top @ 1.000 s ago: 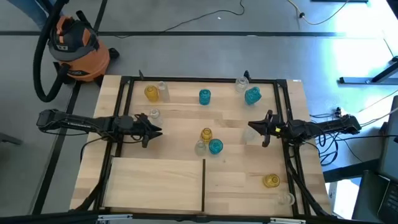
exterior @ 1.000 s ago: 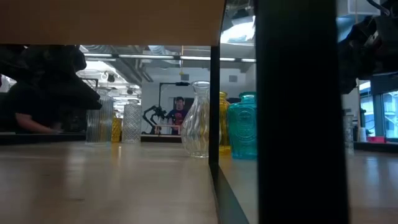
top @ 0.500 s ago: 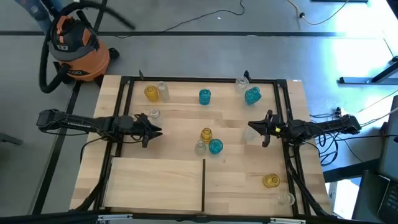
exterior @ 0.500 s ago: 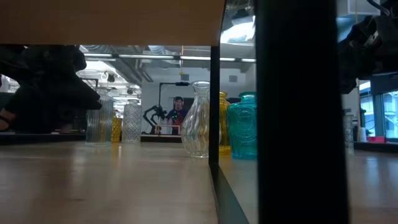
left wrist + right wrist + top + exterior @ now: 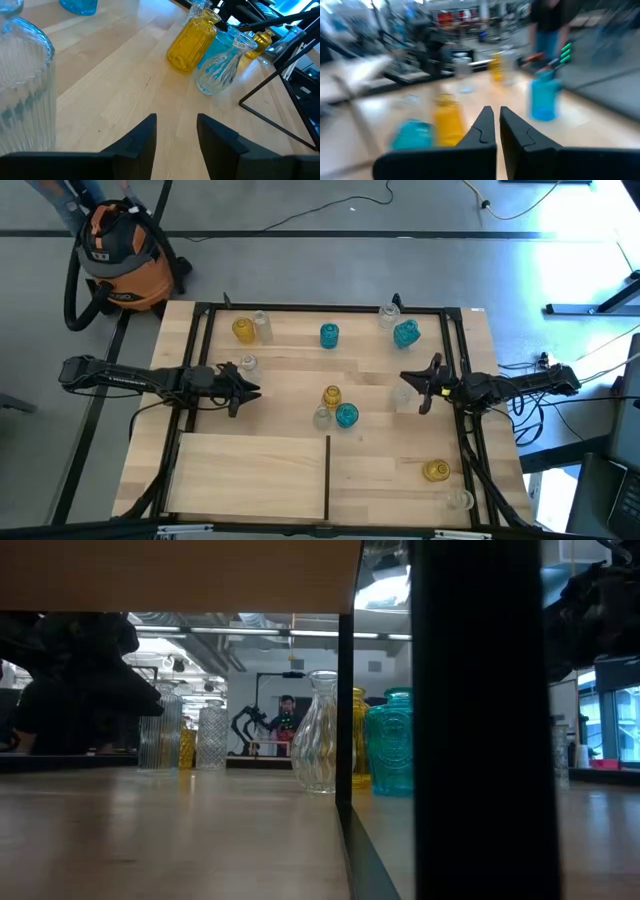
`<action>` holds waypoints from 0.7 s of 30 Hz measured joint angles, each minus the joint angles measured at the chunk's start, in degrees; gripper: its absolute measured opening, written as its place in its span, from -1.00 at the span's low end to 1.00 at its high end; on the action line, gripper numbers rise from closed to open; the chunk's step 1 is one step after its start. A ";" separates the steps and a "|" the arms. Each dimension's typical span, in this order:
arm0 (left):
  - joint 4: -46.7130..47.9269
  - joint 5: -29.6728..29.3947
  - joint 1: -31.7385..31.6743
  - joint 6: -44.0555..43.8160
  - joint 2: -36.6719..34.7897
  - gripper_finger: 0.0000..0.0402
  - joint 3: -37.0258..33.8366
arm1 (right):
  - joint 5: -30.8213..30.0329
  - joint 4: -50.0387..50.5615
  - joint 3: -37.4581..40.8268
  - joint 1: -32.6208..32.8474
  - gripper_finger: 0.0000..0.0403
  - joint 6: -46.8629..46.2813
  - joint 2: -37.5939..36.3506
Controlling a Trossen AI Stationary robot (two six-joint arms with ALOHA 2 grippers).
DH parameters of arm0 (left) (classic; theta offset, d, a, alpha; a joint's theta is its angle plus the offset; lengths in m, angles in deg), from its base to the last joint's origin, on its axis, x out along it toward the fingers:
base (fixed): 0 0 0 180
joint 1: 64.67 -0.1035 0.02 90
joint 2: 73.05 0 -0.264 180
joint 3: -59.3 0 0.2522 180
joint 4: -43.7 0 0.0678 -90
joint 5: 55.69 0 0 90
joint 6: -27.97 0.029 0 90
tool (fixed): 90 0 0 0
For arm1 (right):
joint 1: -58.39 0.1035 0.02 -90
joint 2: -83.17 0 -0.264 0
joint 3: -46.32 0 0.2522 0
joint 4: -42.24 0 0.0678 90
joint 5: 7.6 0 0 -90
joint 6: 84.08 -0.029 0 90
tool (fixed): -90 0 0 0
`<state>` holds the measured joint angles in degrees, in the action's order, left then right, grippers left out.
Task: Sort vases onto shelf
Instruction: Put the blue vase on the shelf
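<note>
Several small glass vases stand on their bases on the pale-wood table top. An amber [image 5: 331, 396], a clear [image 5: 322, 417] and a teal vase [image 5: 346, 415] cluster at its middle. Others stand along the far edge and at the near right, among them an amber one [image 5: 435, 470]. My left gripper [image 5: 255, 390] hovers open at the left, beside a clear ribbed vase [image 5: 25, 85], with bare wood between its fingers [image 5: 176, 120]. My right gripper [image 5: 404, 378] is shut at the right, close to a clear vase [image 5: 403, 397]; it holds nothing [image 5: 496, 112].
Black frame rails [image 5: 200, 360] run around the table, and a thick black post [image 5: 485, 720] blocks much of the low view. An orange vacuum cleaner [image 5: 120, 255] stands on the floor beyond the far left corner. A person [image 5: 287, 720] shows far back in the room.
My right gripper has rolled about its own pointing line while staying in place, still shut. The hose by the orange vacuum has shifted. No vase has moved.
</note>
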<state>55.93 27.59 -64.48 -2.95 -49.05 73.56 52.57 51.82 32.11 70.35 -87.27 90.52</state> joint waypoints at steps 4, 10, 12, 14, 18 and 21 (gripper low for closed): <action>-0.01 -0.01 0.01 0.00 0.00 -0.34 -0.01 | -1.54 -0.03 0.00 0.00 -1.00 3.65 0.02; 0.00 -0.02 0.02 0.00 -0.01 -0.34 0.00 | -1.48 -0.14 0.00 0.00 -1.00 3.50 0.02; 0.02 -0.02 0.02 -0.02 0.00 -0.34 -0.01 | -1.27 -1.19 0.09 0.00 -1.00 1.61 0.02; 0.00 0.00 0.02 0.00 0.01 -0.34 0.00 | -0.49 -5.90 0.09 0.00 -1.00 -7.54 0.04; 0.01 -0.02 0.02 0.00 -0.01 -0.34 -0.02 | -6.63 -17.96 0.09 -0.10 -1.00 -18.29 0.04; 0.00 -0.02 0.02 -0.02 0.01 -0.34 -0.02 | -11.99 -27.84 0.09 -0.11 -1.00 -20.09 -0.09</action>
<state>55.93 27.57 -64.46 -2.97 -49.04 73.53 40.58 23.98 32.20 70.24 -107.36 90.44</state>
